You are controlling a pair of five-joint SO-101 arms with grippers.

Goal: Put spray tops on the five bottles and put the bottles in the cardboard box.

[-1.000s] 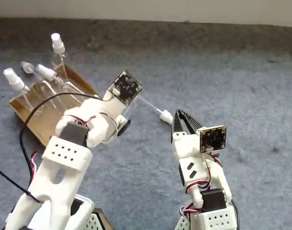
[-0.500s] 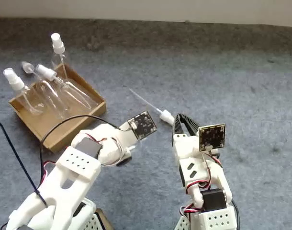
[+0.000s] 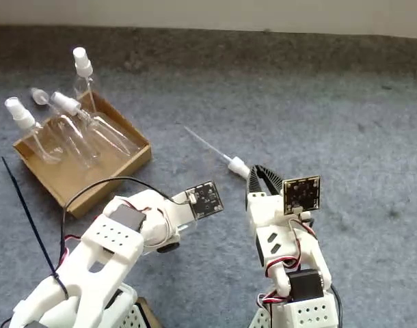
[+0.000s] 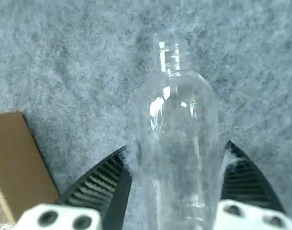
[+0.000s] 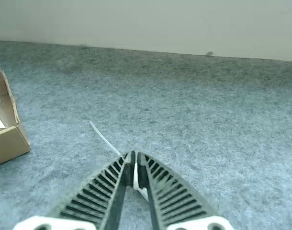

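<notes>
Soft, even daylight — faint shadows (white glints on the clear bottle [image 4: 177, 143]).

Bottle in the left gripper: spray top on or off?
Off. The bottle has a bare threaded neck; the right gripper holds the spray top.

Two white plastic arms [image 3: 92, 263] with black motors [image 3: 305, 282], red-and-black cables [image 3: 282, 265], square camera boards [image 3: 302, 195], black ribbed pincers [image 5: 135, 156]

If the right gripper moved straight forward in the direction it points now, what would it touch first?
Apart from the spray top it holds, the right gripper faces bare carpet up to the wall, as far as the views show. The cardboard box lies off to one side.
</notes>
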